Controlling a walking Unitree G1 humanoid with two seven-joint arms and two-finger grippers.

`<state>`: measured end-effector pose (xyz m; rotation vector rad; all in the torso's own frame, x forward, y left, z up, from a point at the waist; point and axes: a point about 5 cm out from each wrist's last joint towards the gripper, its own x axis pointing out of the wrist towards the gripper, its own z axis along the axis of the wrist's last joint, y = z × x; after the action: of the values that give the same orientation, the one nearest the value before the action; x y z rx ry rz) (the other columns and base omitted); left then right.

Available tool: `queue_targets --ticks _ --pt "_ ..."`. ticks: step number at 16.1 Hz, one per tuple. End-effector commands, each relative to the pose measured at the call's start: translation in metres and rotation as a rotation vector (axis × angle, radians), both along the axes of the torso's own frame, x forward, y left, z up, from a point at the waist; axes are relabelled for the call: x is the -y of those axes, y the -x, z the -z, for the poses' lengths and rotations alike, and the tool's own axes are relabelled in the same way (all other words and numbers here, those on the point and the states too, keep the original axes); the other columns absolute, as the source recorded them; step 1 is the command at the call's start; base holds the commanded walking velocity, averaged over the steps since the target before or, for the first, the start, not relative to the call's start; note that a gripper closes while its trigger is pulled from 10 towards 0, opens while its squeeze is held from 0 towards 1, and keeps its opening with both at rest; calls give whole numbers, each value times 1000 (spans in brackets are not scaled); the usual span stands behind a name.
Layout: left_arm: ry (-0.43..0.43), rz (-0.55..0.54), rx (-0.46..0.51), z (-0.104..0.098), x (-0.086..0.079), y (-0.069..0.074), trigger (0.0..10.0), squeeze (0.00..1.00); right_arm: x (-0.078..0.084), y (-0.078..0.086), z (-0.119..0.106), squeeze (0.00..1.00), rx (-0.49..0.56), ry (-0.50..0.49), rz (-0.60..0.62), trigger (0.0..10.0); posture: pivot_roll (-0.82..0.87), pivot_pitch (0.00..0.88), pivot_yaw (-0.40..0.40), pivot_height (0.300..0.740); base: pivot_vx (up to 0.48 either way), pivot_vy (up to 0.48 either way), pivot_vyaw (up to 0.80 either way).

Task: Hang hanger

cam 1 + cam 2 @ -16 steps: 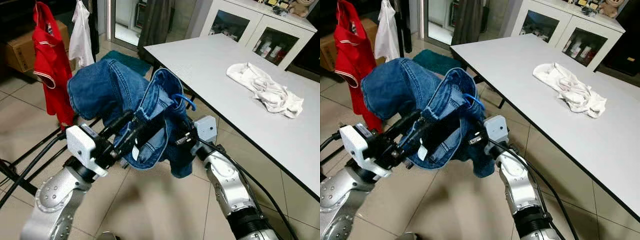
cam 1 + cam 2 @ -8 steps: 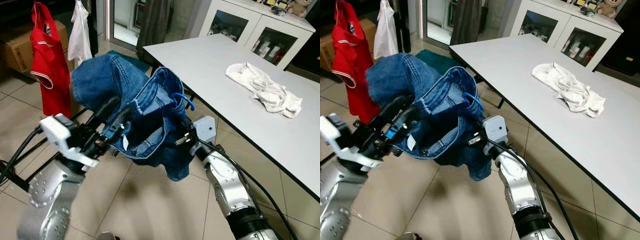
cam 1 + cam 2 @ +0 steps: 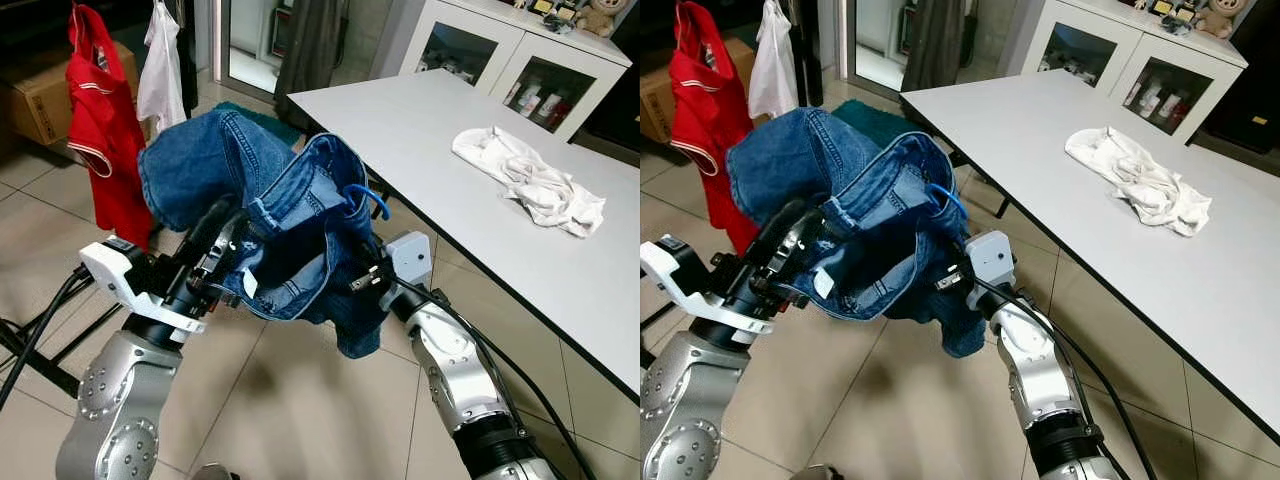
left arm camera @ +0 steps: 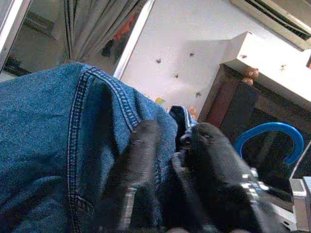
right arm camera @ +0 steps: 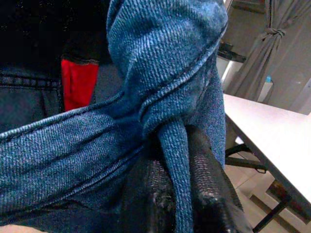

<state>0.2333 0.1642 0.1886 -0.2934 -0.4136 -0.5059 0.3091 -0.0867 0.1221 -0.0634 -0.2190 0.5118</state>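
Beige floor tiles (image 3: 300, 400) run under a long white bench (image 3: 470, 170) off to the side of the right gripper (image 3: 362, 277), with a crumpled white cloth (image 3: 530, 185) lying on it well apart from both arms. Between the arms hangs a pair of blue jeans (image 3: 270, 215) threaded on a blue hanger (image 3: 367, 200), whose hook curls up just above the right gripper. The right gripper is closed on a fold of the denim, its black fingers (image 5: 204, 189) pinching the cloth between them. The left gripper (image 3: 215, 235) is buried in the waistband, its fingers (image 4: 141, 160) pressed against the denim with cloth between them, so it looks clamped on the jeans too. Compared with a second ago, the left arm has swung outward and then drawn back a little, and the waistband now gapes wider, showing the inside of the jeans; the right arm has hardly moved. That suggests the garment is being spread and steadied on the hanger before it is carried. Beyond the left gripper a red shirt (image 3: 100, 120) and a white garment (image 3: 160, 70) already hang on a dark rack (image 3: 40, 330), which is probably the target. The hook is free, but still far from any rail.
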Motion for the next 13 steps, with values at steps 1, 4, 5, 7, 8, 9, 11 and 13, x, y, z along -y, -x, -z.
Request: queue_targets --ticks 1,4,5,7,8,9,11,13 --pt "-8 4 0 1 5 0 0 0 10 -2 -8 0 37 -29 35 0 193 72 -184 740 0 0 0" --pt "-7 26 10 2 9 1 0 0 11 -2 -8 0 37 -27 37 0 190 70 -183 740 0 0 0" --pt "-5 27 14 2 9 1 0 0 11 -1 -8 0 37 -27 37 0 189 70 -183 740 0 0 0" --pt "-6 27 27 0 9 1 0 0 12 -1 -8 0 37 -25 38 0 188 71 -184 740 0 0 0" --pt "-2 26 37 -1 8 2 0 0 12 -1 -7 0 37 -25 38 0 187 72 -185 740 0 0 0" --pt "0 26 46 -1 9 2 0 0 12 -1 -7 0 37 -24 38 0 187 73 -187 740 0 0 0" --pt "-6 15 48 -1 9 2 0 0 12 0 -7 0 37 -24 38 0 188 75 -187 740 0 0 0" --pt "-59 -26 39 2 8 0 0 0 12 0 -7 0 35 -24 36 0 190 77 -187 740 0 0 0"
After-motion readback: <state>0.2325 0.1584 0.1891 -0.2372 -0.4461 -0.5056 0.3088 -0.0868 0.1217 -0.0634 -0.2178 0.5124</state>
